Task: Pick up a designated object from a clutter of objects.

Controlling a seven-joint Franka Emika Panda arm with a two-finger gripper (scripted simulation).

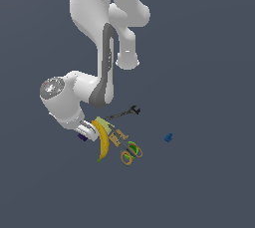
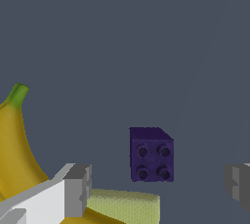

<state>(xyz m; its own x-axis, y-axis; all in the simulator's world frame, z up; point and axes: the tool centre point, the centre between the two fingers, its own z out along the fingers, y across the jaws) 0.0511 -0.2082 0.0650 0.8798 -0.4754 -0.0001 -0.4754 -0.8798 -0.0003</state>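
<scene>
Gripper (image 2: pixel 158 186) hangs low over the surface with its jaws spread wide apart and nothing held; in the wrist view the purple block (image 2: pixel 151 155) sits between the two fingers (image 2: pixel 78 190), touching neither. In the exterior view the gripper (image 1: pixel 85 133) is at the left edge of the clutter, and only a sliver of the block (image 1: pixel 81 137) shows beside it, just left of the banana (image 1: pixel 103 140). Right of the banana lie a pale green piece (image 1: pixel 103 122), some tan bits (image 1: pixel 116 138) and the scissors (image 1: pixel 130 152), with a black wrench (image 1: pixel 124 113) farther back; a blue block (image 1: pixel 168 137) sits well apart on the exterior view's right. The main risk, as I judge it, is the crowding on one side: the banana (image 2: pixel 19 145) and the pale green piece (image 2: pixel 124 206) lie just beside one finger, so a descent or closing stroke could catch them, shove the clutter, or pinch the green piece along with the block. The block is also tiny and sits nearer one finger than the other, so uneven contact could push it sideways or twist it out. The surface (image 1: pixel 209 182) is a plain dark grey-blue plane; no walls or other room features appear.
</scene>
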